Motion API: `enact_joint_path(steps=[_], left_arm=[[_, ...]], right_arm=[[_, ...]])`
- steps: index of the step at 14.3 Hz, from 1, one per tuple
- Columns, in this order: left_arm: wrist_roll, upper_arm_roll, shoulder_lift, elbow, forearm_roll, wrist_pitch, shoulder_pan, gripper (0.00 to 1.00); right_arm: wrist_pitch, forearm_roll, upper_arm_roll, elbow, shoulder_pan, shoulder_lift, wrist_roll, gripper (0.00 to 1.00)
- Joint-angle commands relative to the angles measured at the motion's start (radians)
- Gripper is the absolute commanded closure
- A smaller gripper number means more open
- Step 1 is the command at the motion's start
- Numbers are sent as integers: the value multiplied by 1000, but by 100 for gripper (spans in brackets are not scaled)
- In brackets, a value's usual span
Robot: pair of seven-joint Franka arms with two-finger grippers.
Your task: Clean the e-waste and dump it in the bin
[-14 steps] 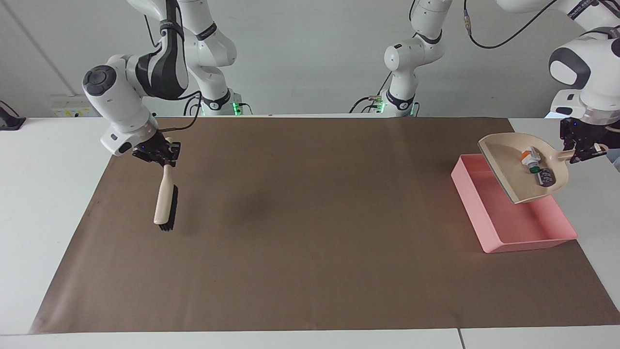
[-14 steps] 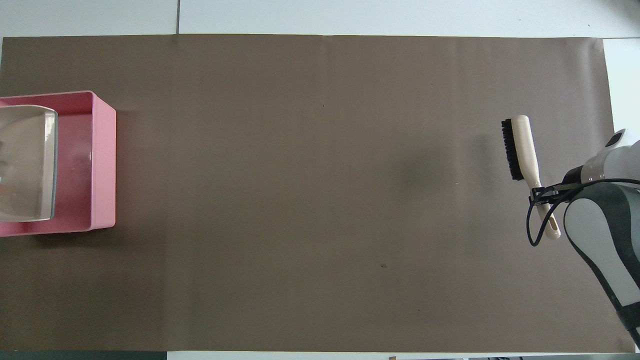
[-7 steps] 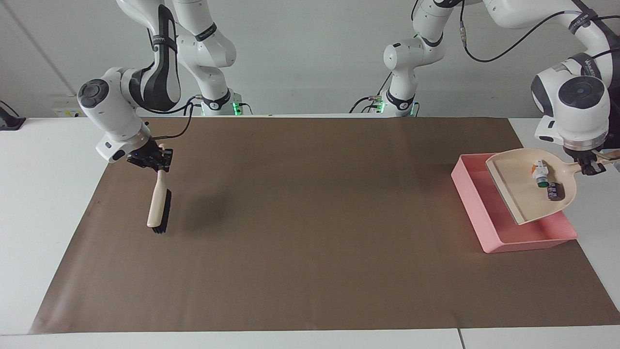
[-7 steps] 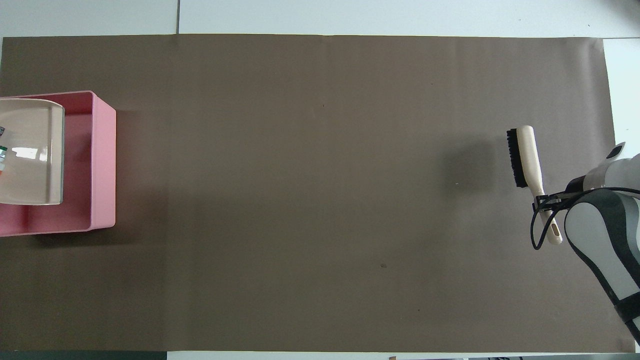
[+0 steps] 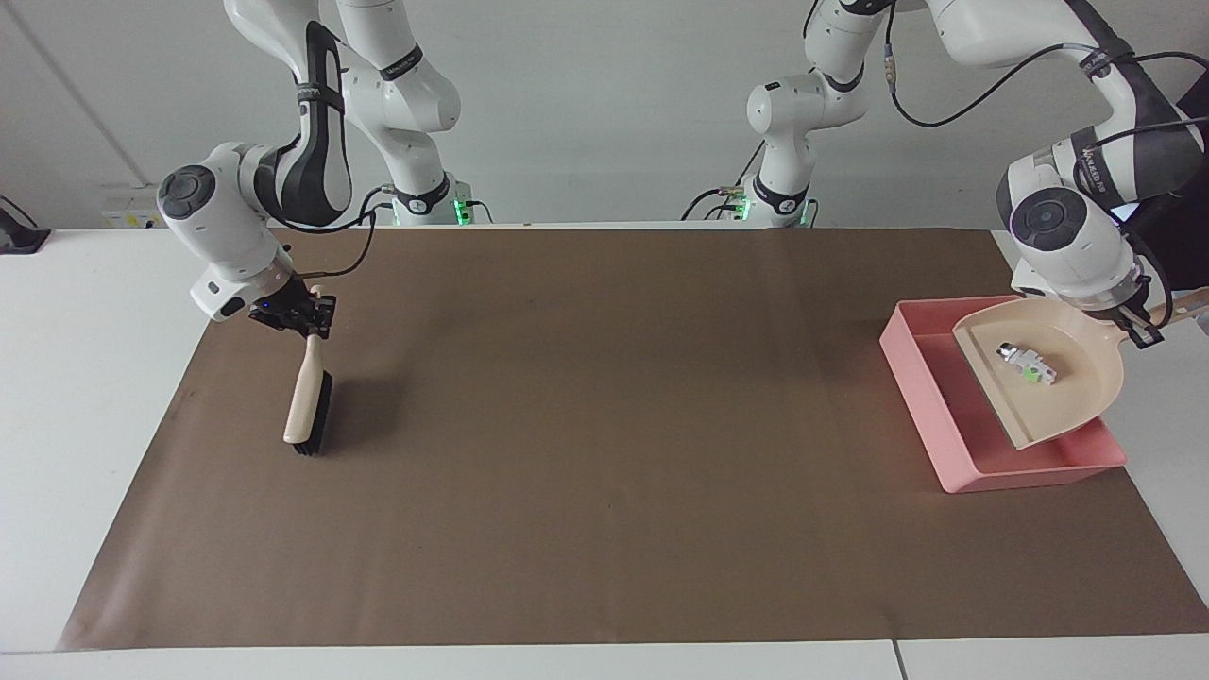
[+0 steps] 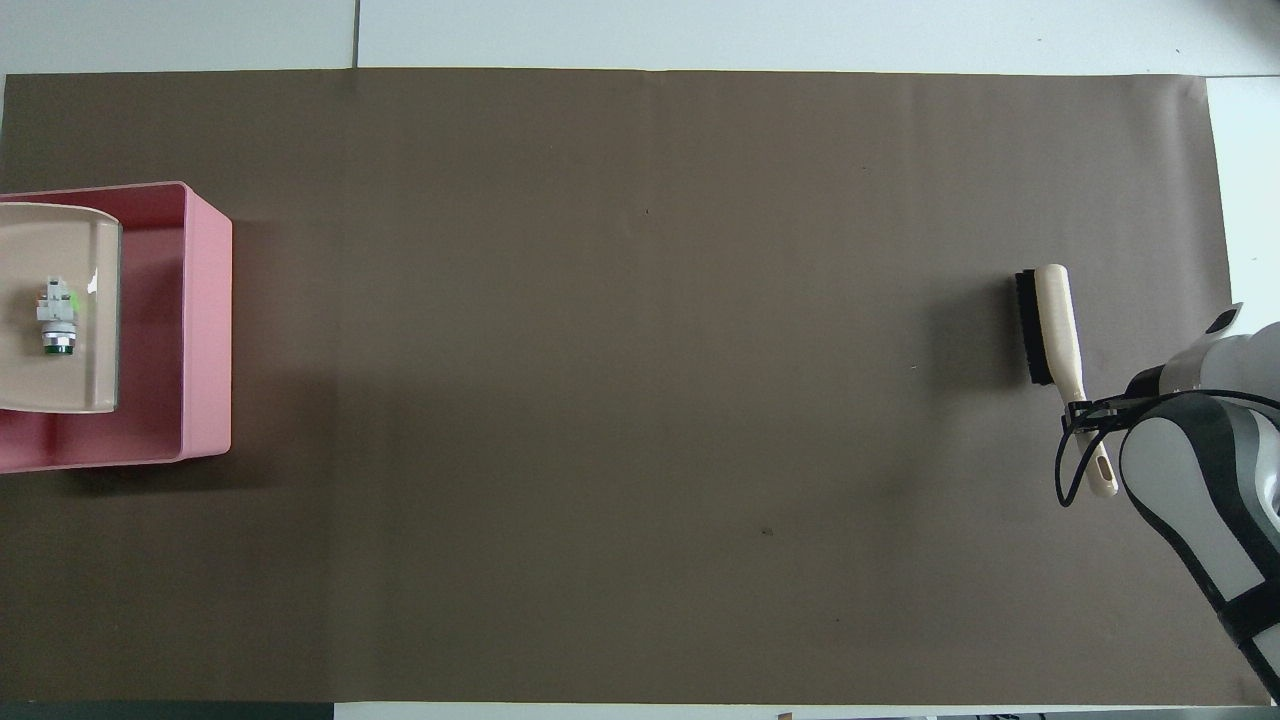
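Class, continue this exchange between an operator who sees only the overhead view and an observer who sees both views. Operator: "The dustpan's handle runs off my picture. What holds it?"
Observer: The left gripper holds the dustpan by its handle, over the bin's edge at the left arm's end.
Operator: Is the pan level?
Observer: It seems to slope, with the handle end higher and the lip down in the bin.
Operator: Does the brush touch the paper?
Observer: The brush is held roughly level by the right gripper. Its tip is above the paper, and they do not touch.

Robotics lab — two white arms (image 5: 283,179) bolted at a white table (image 5: 94,378), brown paper sheet (image 5: 604,425), bare grey wall
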Motion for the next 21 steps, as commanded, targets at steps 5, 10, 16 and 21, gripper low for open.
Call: enact_joint_path(steps=[5,10,16,21], left_arm=[[-22,6,-58,17,69,-146,-65,100],[-10,-9,-170,-5,-55,-172,-97,98],[-19,-11,-179,-63,-338,-194,-264,99],[-106,-11,-162,-173,-477,-136,-408,100]], right_arm=[[70,-10,13,-53,-13,-22,-19,91],[53,-10,14,-47,-5,-22,-24,0],[-54,-10,19,92,61,-8,47,0],[-114,-9,25,165,191,-23,252,0]])
